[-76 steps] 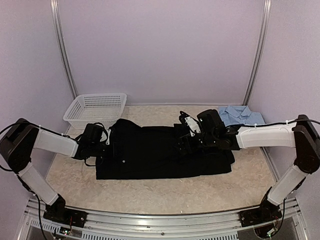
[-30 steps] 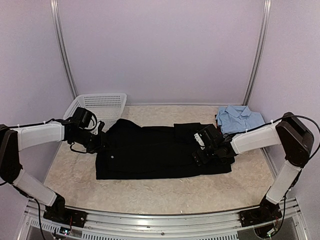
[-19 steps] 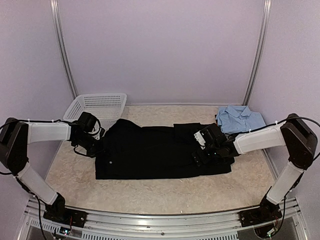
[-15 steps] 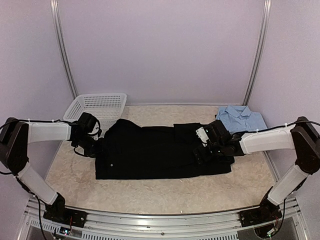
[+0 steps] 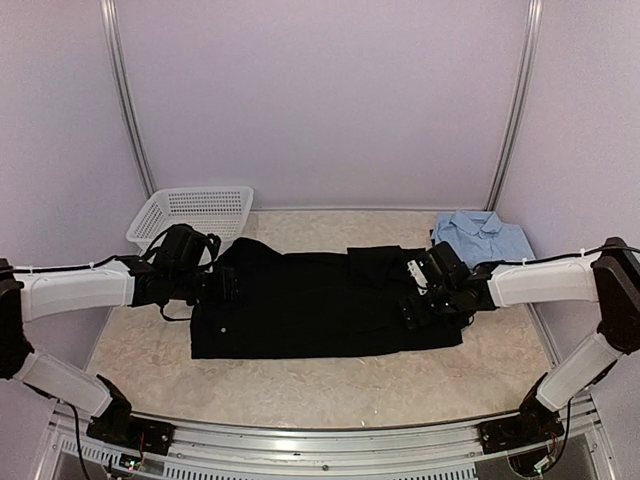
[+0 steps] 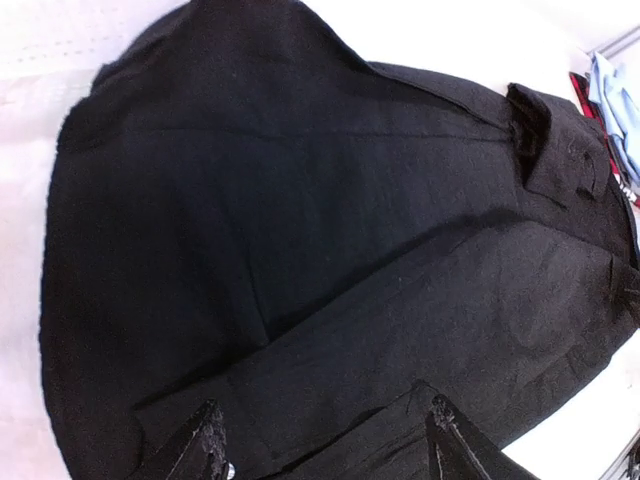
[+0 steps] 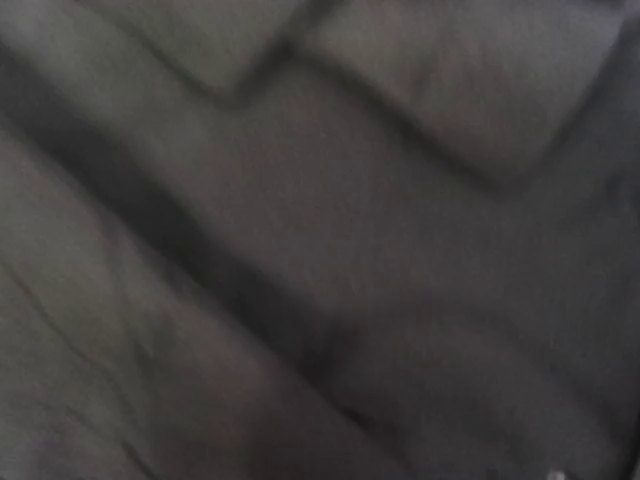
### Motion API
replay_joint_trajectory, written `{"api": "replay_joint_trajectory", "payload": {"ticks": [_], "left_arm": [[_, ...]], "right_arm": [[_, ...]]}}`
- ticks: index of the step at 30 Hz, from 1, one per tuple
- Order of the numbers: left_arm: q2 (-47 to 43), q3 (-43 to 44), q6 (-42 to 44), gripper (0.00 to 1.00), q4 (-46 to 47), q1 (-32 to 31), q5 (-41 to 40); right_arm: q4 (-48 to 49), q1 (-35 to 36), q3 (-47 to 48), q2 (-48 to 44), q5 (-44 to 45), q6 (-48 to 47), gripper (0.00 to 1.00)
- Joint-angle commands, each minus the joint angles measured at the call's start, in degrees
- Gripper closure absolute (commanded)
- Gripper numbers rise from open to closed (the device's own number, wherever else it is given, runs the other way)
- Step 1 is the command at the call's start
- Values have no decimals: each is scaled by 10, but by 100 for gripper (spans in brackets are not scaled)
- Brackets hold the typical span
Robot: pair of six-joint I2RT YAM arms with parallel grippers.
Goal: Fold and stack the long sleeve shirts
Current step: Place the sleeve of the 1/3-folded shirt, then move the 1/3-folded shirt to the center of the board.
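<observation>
The black shirt (image 5: pixel 320 305) lies flat across the middle of the table (image 5: pixel 300 390), folded into a long band, which puts each end within reach of one arm. The left gripper (image 5: pixel 222 285) is at the shirt's left end. Its fingers (image 6: pixel 210 450) are partly open and hold nothing, probably set to take that edge for the next fold. The right gripper (image 5: pixel 413 305) sits low on the right end. Its wrist view shows only blurred black cloth, so its jaw state cannot be told. The folded light blue shirt (image 5: pixel 480 237) lies at the back right, just beside the black shirt's far corner, likely the base of the stack.

Probably a lab: plain wall panels (image 5: pixel 320 100), aluminium rails (image 5: pixel 310 441).
</observation>
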Motion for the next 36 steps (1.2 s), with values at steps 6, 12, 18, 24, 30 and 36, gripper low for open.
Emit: {"api": "replay_joint_trajectory", "payload": {"ticks": [6,12,18,24,30,36], "left_arm": [[77,-41,-23,36,76,-61,-1],[116,-60,-48,36,70,-82,10],[107,-89,-60,36,27,-83,2],[63,-141,-95,36,-6,-94,0],[28,-160,-126,35,-47,-125,-28],[-23,-135,-147,33,-97,-173,-89]], "right_arm": [[-64,-21,-35,36,-42,106,11],[-86,-21,-53,78,-118,169,12],[-134,-4,-87,50,-147,220,13],[-220,61,-103,-25,-130,291,13],[-285,117,-124,-36,-113,347,13],[-320,174,-84,-91,-87,375,8]]}}
